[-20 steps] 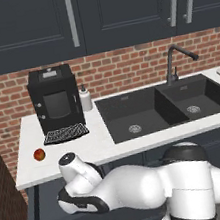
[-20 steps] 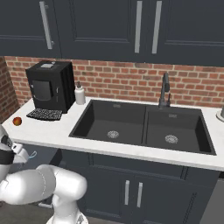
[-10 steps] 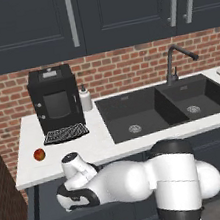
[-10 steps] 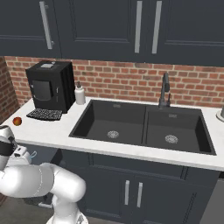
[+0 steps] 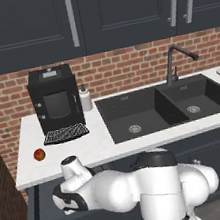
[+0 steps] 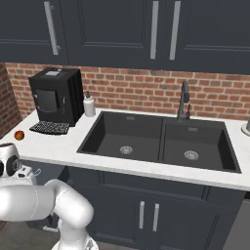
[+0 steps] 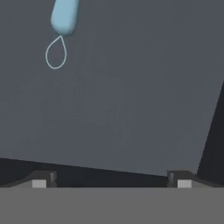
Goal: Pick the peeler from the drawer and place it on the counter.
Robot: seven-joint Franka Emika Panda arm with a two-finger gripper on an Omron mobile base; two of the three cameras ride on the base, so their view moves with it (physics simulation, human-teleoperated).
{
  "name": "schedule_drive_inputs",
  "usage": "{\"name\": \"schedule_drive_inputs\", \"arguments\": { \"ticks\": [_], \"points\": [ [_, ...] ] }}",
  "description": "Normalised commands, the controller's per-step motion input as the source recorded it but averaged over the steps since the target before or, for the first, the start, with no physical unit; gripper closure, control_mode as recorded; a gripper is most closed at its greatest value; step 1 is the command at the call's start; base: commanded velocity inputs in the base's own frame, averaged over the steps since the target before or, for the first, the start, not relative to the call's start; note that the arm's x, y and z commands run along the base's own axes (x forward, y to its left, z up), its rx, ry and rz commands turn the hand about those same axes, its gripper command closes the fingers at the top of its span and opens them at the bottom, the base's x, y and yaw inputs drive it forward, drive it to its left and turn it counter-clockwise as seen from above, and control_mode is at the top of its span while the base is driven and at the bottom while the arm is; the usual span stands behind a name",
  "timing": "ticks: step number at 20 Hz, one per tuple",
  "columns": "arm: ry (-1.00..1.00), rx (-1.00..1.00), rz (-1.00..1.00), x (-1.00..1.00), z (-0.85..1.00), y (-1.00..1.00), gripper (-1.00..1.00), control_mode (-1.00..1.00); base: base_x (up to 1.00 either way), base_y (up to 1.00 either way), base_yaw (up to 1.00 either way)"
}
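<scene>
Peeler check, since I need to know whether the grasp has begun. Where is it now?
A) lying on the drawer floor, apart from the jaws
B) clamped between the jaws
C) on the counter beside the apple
A: the peeler lies on the drawer floor, beyond the open jaws.

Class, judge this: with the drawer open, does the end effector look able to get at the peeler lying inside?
Probably yes. The end effector is open above the drawer floor, and nothing lies between it and the peeler.

The peeler [image 7: 64, 17] is light blue with a thin silver loop, the drawer [image 7: 131, 96] dark grey inside, the counter [image 5: 100, 146] white, the apple [image 5: 39, 154] red
</scene>
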Motion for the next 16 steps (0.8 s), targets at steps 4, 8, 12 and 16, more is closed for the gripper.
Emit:
{"name": "schedule_drive_inputs", "arguments": {
  "ticks": [4, 8, 12, 16],
  "points": [
    [0.28, -0.06, 0.0, -0.91, 0.0, 0.0, -1.0, -1.0, 0.0, 0.0, 0.0],
    [0.35, -0.05, 0.0, -1.0, 0.0, -0.16, -1.0, -1.0, 0.0, 0.0, 0.0],
    [0.43, -0.02, 0.0, -1.0, 0.03, -0.31, -1.0, -1.0, 0.0, 0.0, 0.0],
    [-0.17, 0.0, 0.0, -0.99, 0.9, -0.09, -1.0, -1.0, 0.0, 0.0, 0.0]
  ]
}}
